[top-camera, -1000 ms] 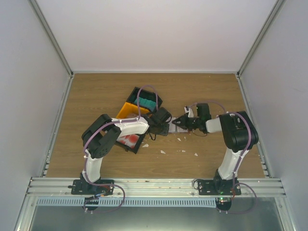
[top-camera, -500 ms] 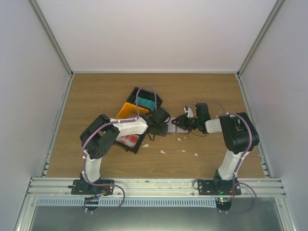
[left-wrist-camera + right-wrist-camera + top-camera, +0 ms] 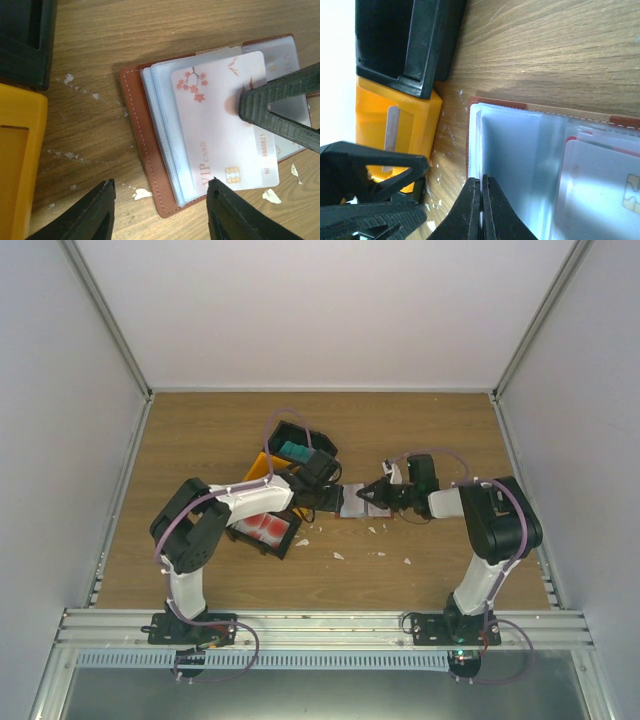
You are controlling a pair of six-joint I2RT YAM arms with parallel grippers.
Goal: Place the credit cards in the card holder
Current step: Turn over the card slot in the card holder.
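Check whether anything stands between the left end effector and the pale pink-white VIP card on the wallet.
No. The right end effector, shut, overlaps one side of the pale pink-white plastic VIP card on the open reddish-brown leather card holder. The card's chip end, nearest the open left end effector, is uncovered.

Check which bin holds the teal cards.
The far black bin, behind the yellow bin: teal cards show inside it. The near black bin holds red-and-white cards instead.
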